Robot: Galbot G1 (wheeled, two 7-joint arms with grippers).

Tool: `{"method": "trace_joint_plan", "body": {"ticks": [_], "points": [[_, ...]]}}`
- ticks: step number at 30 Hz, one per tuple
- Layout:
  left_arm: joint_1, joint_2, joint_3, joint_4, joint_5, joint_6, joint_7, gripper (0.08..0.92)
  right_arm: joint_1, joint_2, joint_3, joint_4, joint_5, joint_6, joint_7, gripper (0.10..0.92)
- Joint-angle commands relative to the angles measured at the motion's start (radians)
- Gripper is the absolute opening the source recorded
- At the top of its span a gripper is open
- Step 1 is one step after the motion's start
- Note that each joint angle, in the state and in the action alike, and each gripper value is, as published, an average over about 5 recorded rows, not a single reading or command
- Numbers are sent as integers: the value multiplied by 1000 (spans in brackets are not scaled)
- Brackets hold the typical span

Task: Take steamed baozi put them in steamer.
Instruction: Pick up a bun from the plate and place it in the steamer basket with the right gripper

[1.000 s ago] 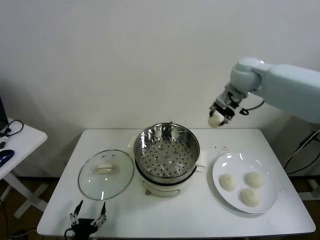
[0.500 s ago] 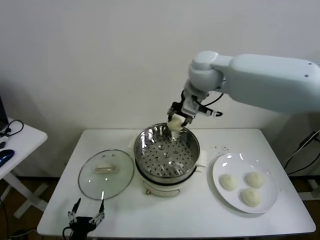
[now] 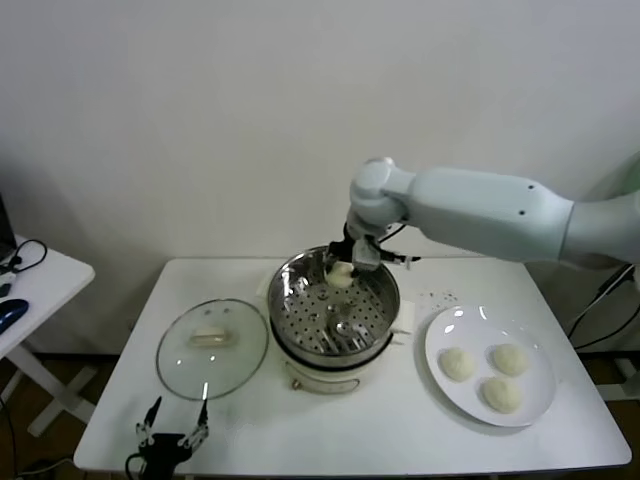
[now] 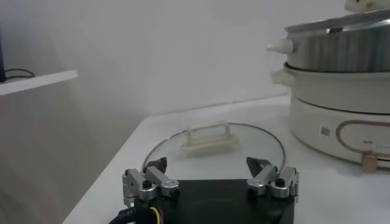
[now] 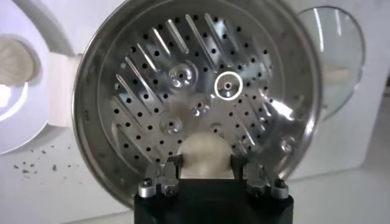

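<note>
Head view: right gripper [image 3: 343,272], clamped on a small cream-white round baozi bun [image 3: 341,275], hangs over the far rim of the shiny perforated steel steamer basket [image 3: 290,300], whose floor lies directly beneath it. Left gripper [image 3: 174,428] waits apart, fingers spread.

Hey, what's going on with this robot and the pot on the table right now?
The robot is moving buns from a plate into a steamer. Its right gripper is shut on one baozi and holds it over the far side of the steamer, whose perforated floor has nothing on it yet. Three more buns wait on the white plate to the robot's right. The glass lid lies on the table beside the steamer. The left gripper sits open and idle near that lid.
</note>
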State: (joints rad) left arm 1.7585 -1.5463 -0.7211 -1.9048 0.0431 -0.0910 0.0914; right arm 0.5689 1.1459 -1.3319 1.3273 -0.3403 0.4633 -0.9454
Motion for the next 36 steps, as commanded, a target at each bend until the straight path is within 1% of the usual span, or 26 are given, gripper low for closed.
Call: {"method": "trace_joint_plan", "body": {"ticks": [1, 11, 15, 18, 21, 23, 26, 28, 29, 31, 33, 34, 36], "points": [[-2, -1, -1, 8, 2, -3, -1, 823, -111, 25, 50, -70, -153, 32, 18, 570], [-6, 0, -6, 17, 1, -8, -2, 823, -139, 66, 88, -146, -184, 35, 32, 577], [-5, 1, -10, 19, -1, -10, -2, 823, -142, 67, 88, -159, -171, 40, 29, 587], [-6, 2, -12, 22, 0, -12, -3, 823, -142, 65, 92, -162, -155, 44, 30, 637], [-5, 1, -12, 22, 1, -13, -3, 823, -133, 55, 97, -154, -114, 49, 31, 717], [-4, 0, -12, 22, 2, -14, -3, 823, -113, 42, 96, -140, -58, 48, 30, 772], [-1, 0, -11, 22, 7, -16, -5, 823, -58, 12, 91, -101, 36, 42, 17, 814], [2, 0, -10, 20, 11, -16, -5, 823, 24, -19, 47, -62, 174, 14, -22, 820], [3, 0, -10, 19, 13, -16, -6, 823, 80, -36, 8, -42, 270, -13, -49, 821], [6, 0, -8, 16, 17, -17, -7, 823, 215, -72, -111, -7, 535, -93, -107, 822], [10, 1, -6, 12, 20, -17, -7, 823, 331, -104, -231, 7, 757, -184, -161, 823], [12, 0, -5, 9, 20, -17, -7, 823, 371, -120, -282, 7, 839, -224, -179, 823], [15, 0, -3, 4, 21, -17, -8, 823, 426, -160, -371, 0, 917, -289, -195, 823]]}}
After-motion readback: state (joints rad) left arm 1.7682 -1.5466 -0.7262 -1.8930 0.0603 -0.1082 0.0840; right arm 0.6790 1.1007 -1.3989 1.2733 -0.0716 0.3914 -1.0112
